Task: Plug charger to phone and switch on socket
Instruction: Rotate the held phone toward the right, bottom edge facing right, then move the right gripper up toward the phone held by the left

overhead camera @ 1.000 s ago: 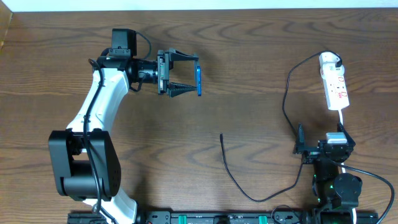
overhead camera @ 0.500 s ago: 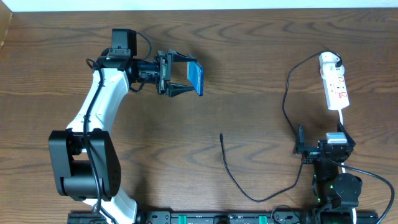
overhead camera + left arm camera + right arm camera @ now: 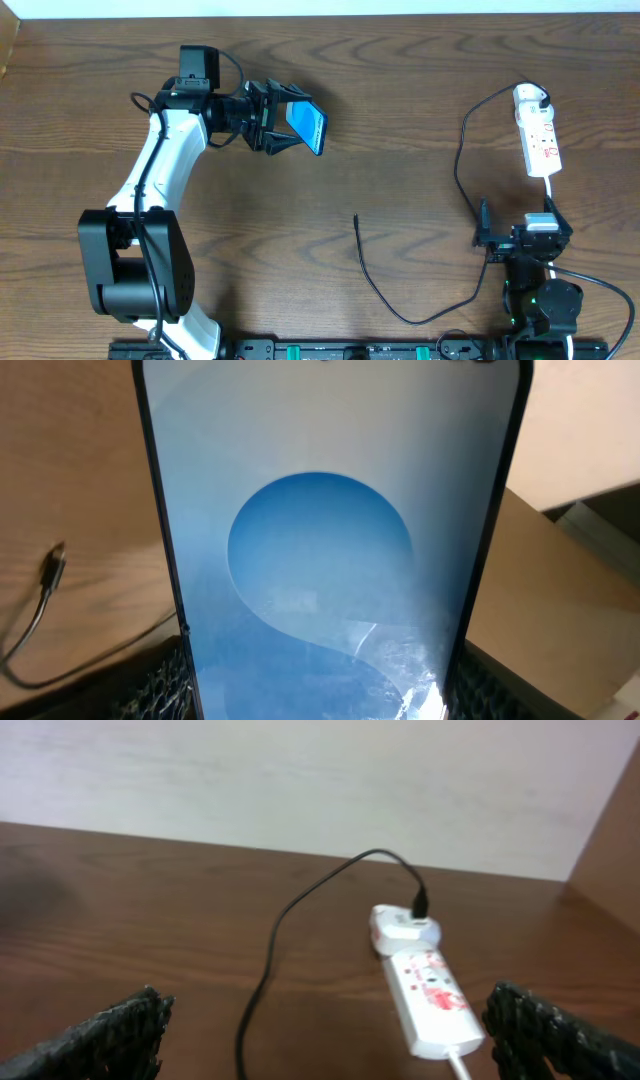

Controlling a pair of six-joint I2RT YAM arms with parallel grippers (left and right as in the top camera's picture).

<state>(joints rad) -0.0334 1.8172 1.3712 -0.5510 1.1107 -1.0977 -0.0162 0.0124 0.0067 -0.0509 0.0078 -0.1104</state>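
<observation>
Overhead, the left gripper [image 3: 290,122] is clamped on the slim blue-screened smartphone with a black edge [image 3: 309,126], holding it tilted at the far-left part of the dark wooden table [image 3: 400,80], screen partly turned upward. The left wrist view adds what that camera cannot resolve: the phone [image 3: 320,560] fills the frame, showing a round blue shape on a paler field, with dark textured fingers [image 3: 160,682] against both of its lower edges. Beyond its left edge lies the small connector tip of the long thin black charger cable [image 3: 55,565], on the wood and well apart from the phone. From above, that cable [image 3: 400,305] curves from its free end near the table's middle, around the near side, and up to the far end of the white elongated power strip with red marks [image 3: 537,135] at the right. The right wrist view shows the strip [image 3: 425,985] lying flat, the cable plugged in at its far end and a white cord [image 3: 460,1065] leaving its near end; the right gripper [image 3: 325,1000] is spread wide and grips nothing.
</observation>
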